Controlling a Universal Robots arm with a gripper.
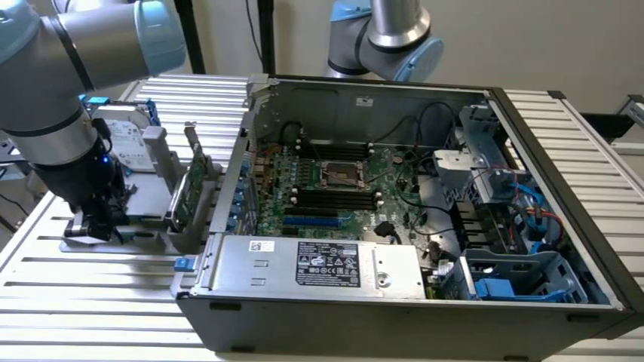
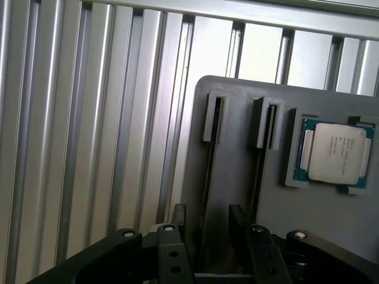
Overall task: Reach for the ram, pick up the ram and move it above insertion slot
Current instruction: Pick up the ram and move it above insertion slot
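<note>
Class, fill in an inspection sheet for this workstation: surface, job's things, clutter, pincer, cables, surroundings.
Surface: slatted metal table, grey holder on it.
Job's things: ram, likely the thin edge in the holder's slot; hard to confirm.
Clutter: processor, green card, hard drive.
Pincer: open, fingers astride that slot.
Cables: black, blue, red, inside the open computer case.
Surroundings: second arm behind the case.

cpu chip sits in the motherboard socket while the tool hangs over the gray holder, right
Not quite. The wrist view shows the cpu chip seated in a recess of the gray holder, not in the motherboard socket. The tool does hang over that holder.
</note>
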